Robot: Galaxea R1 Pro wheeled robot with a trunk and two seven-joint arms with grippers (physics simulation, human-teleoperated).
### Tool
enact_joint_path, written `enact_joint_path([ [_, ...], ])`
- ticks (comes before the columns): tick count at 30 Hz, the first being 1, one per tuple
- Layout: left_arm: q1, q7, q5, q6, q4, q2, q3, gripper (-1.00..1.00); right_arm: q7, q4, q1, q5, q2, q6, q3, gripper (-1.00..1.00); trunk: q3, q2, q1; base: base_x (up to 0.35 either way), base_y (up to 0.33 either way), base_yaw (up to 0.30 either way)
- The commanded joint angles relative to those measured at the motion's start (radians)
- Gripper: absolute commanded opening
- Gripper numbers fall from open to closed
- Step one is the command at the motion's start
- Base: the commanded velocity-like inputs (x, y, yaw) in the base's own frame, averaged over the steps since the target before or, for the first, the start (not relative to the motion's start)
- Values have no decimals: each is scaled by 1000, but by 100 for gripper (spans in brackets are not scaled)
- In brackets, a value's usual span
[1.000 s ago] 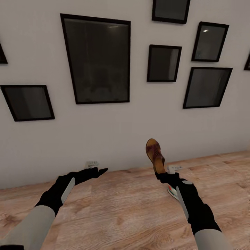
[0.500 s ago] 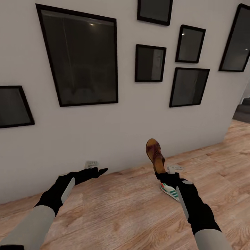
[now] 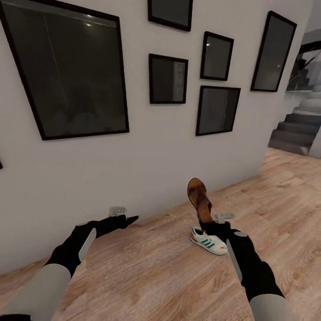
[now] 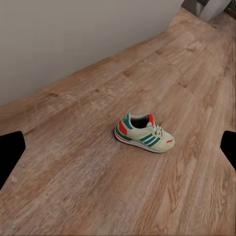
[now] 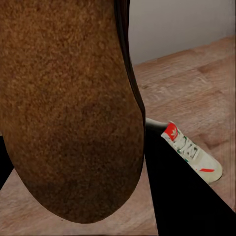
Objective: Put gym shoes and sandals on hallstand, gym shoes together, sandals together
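Gripping one sandal (image 3: 199, 197) (one gym shoe (image 3: 208, 240) floored).

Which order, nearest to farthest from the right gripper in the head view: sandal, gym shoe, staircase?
1. Sandal: held upright in the right gripper.
2. Gym shoe: on the corridor floor, below and just beside the gripper.
3. Staircase: far off at the right edge, past the end of the picture wall.
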Motion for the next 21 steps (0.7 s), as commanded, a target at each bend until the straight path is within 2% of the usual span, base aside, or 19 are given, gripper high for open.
enact_joint_path([
  [1, 0, 1, 11, 9, -1, 1, -3, 100, 7, -1, -1, 7, 1, 5, -4, -100, -2, 0, 0, 8, 0, -287],
  [21, 0, 1, 10, 9, -1, 1, -3, 100, 7, -1, -1, 7, 1, 5, -4, -100, -11, 0, 0, 1, 0, -286],
])
